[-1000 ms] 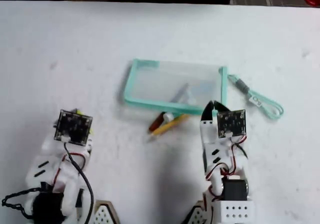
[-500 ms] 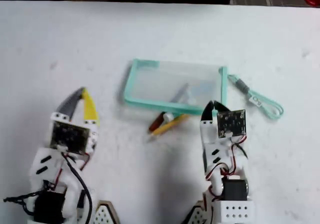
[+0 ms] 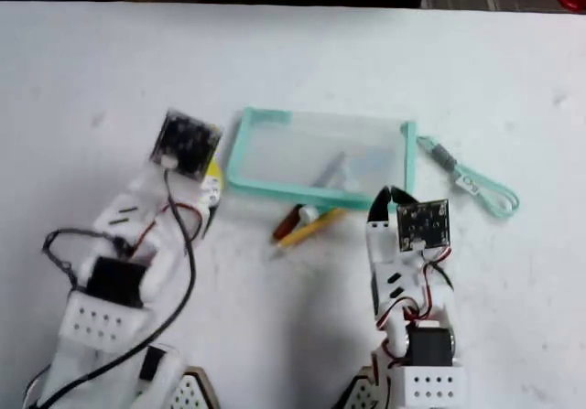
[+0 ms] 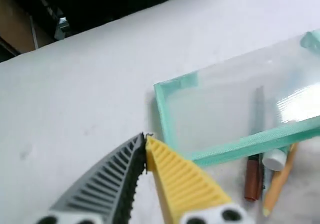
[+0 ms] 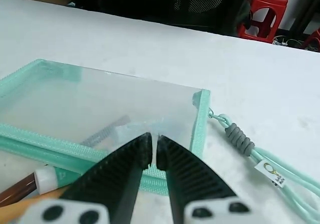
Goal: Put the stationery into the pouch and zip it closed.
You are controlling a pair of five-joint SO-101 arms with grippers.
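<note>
A clear pouch (image 3: 320,153) with teal trim lies at the table's middle, and a grey pen (image 3: 331,167) shows through it. A brown pen (image 3: 287,221), a white-capped pen (image 3: 309,213) and a yellow pencil (image 3: 307,230) lie against its near edge, partly outside. My left gripper (image 3: 213,180), with grey and yellow fingers, is shut and empty just off the pouch's left end (image 4: 162,108). My right gripper (image 3: 389,195), black-fingered, is shut with nothing in it above the pouch's near right corner (image 5: 195,134).
A teal lanyard (image 3: 472,186) with a grey stopper trails from the pouch's right end toward the right. The table's far edge (image 3: 293,5) meets a dark room. White tabletop lies bare to the far left and right.
My left arm has swung forward and to the right, from the near left up to the pouch's left end. The right arm, pouch and pens have not moved.
</note>
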